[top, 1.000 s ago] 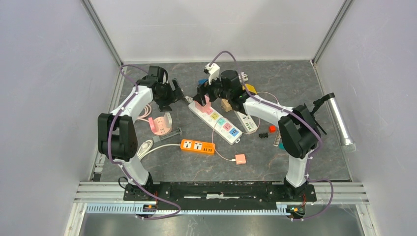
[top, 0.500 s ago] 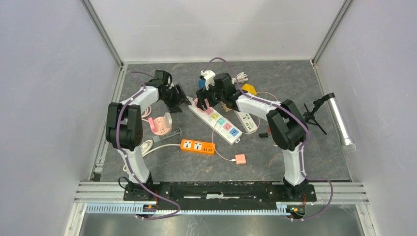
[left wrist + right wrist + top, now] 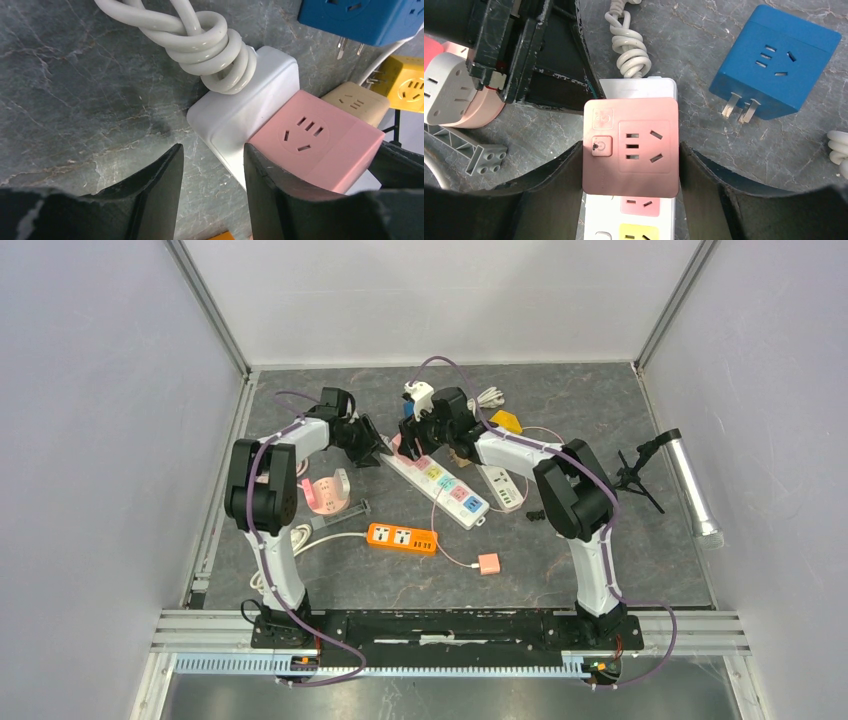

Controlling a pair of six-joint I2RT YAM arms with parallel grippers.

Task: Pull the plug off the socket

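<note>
A pink cube plug [image 3: 631, 145] sits in the end socket of a white power strip [image 3: 596, 215] with coloured sockets, at the back middle of the table [image 3: 447, 487]. My right gripper [image 3: 630, 147] comes down from above with one finger pressed on each side of the pink plug [image 3: 410, 445]. My left gripper [image 3: 212, 150] is low at the strip's cord end [image 3: 245, 100]. Its jaws are apart with bare table between them, and its right finger [image 3: 270, 190] lies against the strip's edge, just under the pink plug [image 3: 312, 137].
A blue cube adapter [image 3: 774, 62] and a yellow one [image 3: 405, 82] lie just behind the strip, beside its coiled white cord [image 3: 200, 40]. An orange strip [image 3: 402, 538], a second white strip [image 3: 500, 487], a pink round socket [image 3: 327, 490] and a silver cylinder [image 3: 692, 490] lie around.
Both arms have dropped lower onto the strip's far end. Both grippers' jaws have narrowed, the right one's coming in onto the pink plug's sides.
</note>
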